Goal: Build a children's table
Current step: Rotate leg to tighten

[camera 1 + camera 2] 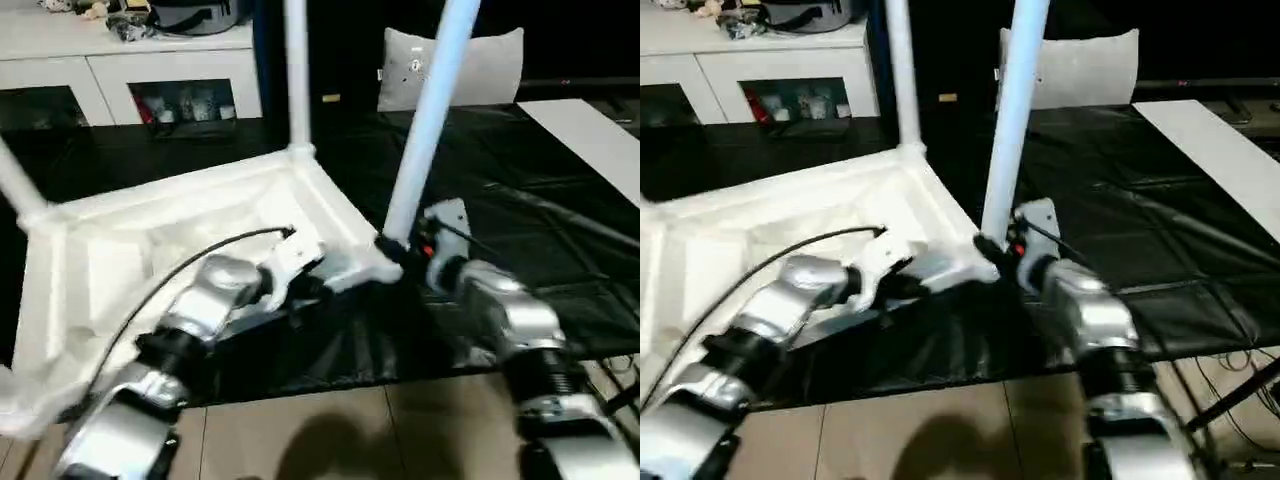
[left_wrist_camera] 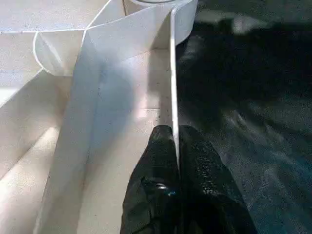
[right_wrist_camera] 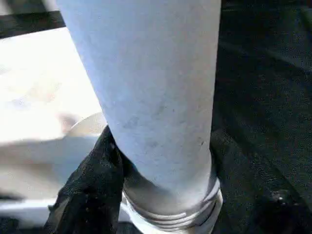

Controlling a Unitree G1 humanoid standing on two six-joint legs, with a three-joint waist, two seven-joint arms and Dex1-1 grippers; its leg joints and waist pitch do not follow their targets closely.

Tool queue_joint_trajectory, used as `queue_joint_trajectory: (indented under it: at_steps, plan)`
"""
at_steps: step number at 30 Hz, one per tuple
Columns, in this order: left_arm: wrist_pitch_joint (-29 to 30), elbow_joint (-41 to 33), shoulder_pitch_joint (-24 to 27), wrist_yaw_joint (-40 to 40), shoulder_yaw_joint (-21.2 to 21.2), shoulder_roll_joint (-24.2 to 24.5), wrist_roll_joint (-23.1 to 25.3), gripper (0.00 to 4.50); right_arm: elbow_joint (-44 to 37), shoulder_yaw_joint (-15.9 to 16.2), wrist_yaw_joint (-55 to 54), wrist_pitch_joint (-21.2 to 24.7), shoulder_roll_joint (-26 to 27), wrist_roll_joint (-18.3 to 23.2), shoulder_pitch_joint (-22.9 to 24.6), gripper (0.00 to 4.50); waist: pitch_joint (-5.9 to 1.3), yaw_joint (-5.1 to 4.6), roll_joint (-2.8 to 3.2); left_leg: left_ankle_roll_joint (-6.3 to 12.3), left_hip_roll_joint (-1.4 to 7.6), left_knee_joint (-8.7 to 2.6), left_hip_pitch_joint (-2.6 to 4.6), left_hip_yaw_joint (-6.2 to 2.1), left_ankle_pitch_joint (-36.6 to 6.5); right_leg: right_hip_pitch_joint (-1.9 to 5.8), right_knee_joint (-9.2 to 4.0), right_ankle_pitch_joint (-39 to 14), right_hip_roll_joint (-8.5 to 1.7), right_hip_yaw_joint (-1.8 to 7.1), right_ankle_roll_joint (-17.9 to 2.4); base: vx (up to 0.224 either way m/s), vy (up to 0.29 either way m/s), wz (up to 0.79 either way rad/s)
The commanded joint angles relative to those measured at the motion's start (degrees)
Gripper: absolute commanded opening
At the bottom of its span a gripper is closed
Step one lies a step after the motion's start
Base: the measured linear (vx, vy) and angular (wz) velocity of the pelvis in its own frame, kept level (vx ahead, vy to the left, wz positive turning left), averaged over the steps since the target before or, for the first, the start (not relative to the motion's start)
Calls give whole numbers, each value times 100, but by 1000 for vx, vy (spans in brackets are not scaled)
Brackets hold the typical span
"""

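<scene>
Left claw (image 2: 174,146) pinches the upturned white plastic tabletop's thin rim (image 2: 172,78); right claw (image 3: 161,195) clasps the long white tapered tubular leg (image 1: 425,130) near its corner socket

Silver jointed forearms (image 1: 200,310), black ribbed wrist rings, black cable looping above, black textured fingers (image 2: 195,165).

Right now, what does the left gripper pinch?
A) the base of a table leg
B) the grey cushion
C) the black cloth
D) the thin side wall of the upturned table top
D: the left gripper has its black fingers closed on the thin side wall of the white table top.
</scene>
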Motion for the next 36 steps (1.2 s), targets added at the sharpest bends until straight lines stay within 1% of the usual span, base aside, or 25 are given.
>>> queue_joint_trajectory:
  at_steps: [1,4,5,6,7,8,9,10,11,12,13,15,18,19,20,22,24,26,29,31,32,33,34,35,36]
  plan:
    - [-198,-238,-22,512,222,-301,-220,0,-217,315,191,28,401,191,219,304,-339,28,-48,181,282,-395,38,-106,-764,287,-475,-1411,-437,283,-980,0,0,0]
    - [-472,-439,174,221,-15,-124,-83,0,-752,312,357,143,299,221,571,336,-340,12,-52,307,283,-401,-8,-117,-728,335,-442,-1144,-430,278,-982,0,0,0]
    - [-683,-587,298,-75,-122,37,-64,0,-1124,390,587,161,102,193,797,347,-339,17,48,300,278,-399,-4,-132,-747,330,-448,-1203,-430,275,-963,0,0,0]
    - [-707,-621,330,-125,-134,72,-58,0,-1222,409,634,163,53,185,857,350,-333,3,-18,326,280,-392,-11,-113,-813,341,-472,-1221,-427,285,-901,0,0,0]
    - [-816,-624,359,-137,-145,158,21,0,-1449,429,726,199,-65,187,981,356,-326,-15,22,311,275,-404,-16,-115,-858,341,-488,-1311,-418,276,-895,0,0,0]
    - [-970,-609,371,-206,-169,256,76,0,-1646,461,870,259,-196,220,1070,367,-328,-6,142,286,264,-398,-8,-129,-901,334,-484,-1378,-422,273,-889,0,0,0]
    - [-1032,-602,376,-252,-160,329,95,0,-1827,482,947,322,-311,263,1138,381,-321,-29,68,294,254,-398,-6,-118,-976,351,-524,-1517,-401,277,-806,0,0,0]
    - [-1149,-599,390,-323,-141,386,78,0,-1978,494,998,394,-400,307,1192,390,-314,-34,109,293,252,-399,-11,-123,-981,345,-522,-1591,-408,273,-805,0,0,0]
    - [-1181,-597,400,-417,-109,431,37,0,-2128,501,1051,476,-490,347,1238,390,-311,-34,93,306,244,-395,-13,-116,-995,344,-549,-1710,-406,269,-766,0,0,0]
    - [-1256,-555,398,-438,-95,490,58,0,-2247,484,1046,554,-560,354,1266,401,-274,-25,191,296,242,-399,-15,-122,-1004,313,-560,-1871,-405,277,-731,0,0,0]
    - [-1256,-555,398,-438,-95,490,58,0,-2247,484,1046,554,-560,354,1266,412,-275,-39,167,293,251,-406,-9,-120,-1025,308,-580,-1912,-392,276,-708,0,0,0]
    - [-1466,-523,464,-568,-97,630,63,0,-2589,460,1062,847,-719,328,1363,425,-242,-39,309,244,256,-411,-12,-141,-1028,287,-558,-1762,-381,274,-759,0,0,0]
    - [-1585,-598,566,-619,-67,672,-6,0,-2857,555,1227,907,-909,264,1463,444,-235,-61,249,253,260,-412,-14,-141,-1037,318,-507,-1351,-371,278,-910,0,0,0]
    - [-1585,-662,607,-632,-71,679,-21,0,-2936,577,1268,905,-946,267,1498,444,-219,-53,338,286,261,-402,-18,-142,-1014,303,-504,-1335,-392,280,-937,0,0,0]
    - [-1524,-789,667,-697,-78,690,-64,0,-3063,619,1337,903,-1009,306,1533,444,-209,-68,307,302,263,-406,-20,-131,-1029,304,-527,-1360,-383,280,-927,0,0,0]
    - [-1441,-958,713,-838,-71,690,-163,0,-3267,670,1484,939,-1137,390,1504,444,-221,-82,320,356,267,-398,-28,-136,-884,326,-498,-1228,-381,271,-972,0,0,0]
    - [-1403,-886,624,-862,-40,679,-178,0,-3333,678,1588,1021,-1194,458,1398,444,-200,-114,377,399,257,-385,-15,-125,-889,303,-521,-1255,-364,266,-985,0,0,0]
    - [-1374,-825,539,-901,-24,674,-193,0,-3350,663,1621,1117,-1223,488,1304,444,-188,-139,356,408,249,-386,-20,-120,-901,314,-528,-1369,-367,265,-974,0,0,0]
    - [-1618,-345,194,-903,-86,638,-52,0,-3213,656,1633,1374,-1302,473,1049,444,-96,-171,410,373,232,-416,16,-122,-1124,263,-595,-1876,-343,255,-856,0,0,0]
    - [-1317,-207,90,-884,-41,637,-54,0,-3111,776,1692,1334,-1323,409,1086,444,-80,-188,457,327,259,-430,3,-138,-1159,272,-596,-1778,-368,266,-881,0,0,0]
    - [-1317,-207,90,-884,-41,637,-54,0,-3111,776,1692,1334,-1323,409,1086,444,-102,-190,513,306,259,-424,3,-154,-1135,294,-564,-1676,-375,260,-915,0,0,0]
    - [-1205,-146,-2,-916,87,603,-194,28,-3020,754,1732,1293,-1317,448,1053,448,-125,-216,477,316,259,-419,-7,-154,-1070,316,-553,-1452,-378,251,-987,0,0,0]
    - [-1173,-51,-121,-924,183,591,-274,28,-2903,708,1793,1193,-1319,480,995,448,-102,-197,631,333,246,-411,-24,-177,-1013,307,-522,-1296,-391,243,-1051,0,0,0]
    - [-1173,-51,-121,-924,183,591,-274,55,-2903,708,1793,1193,-1319,480,995,450,-93,-228,558,366,244,-413,-35,-150,-1047,305,-572,-1271,-368,238,-1050,0,0,0]
    - [-1155,25,-221,-979,237,605,-296,58,-2788,703,1856,1073,-1363,428,916,450,-102,-244,585,384,240,-404,-51,-171,-1002,343,-545,-1062,-376,224,-1097,0,0,0]
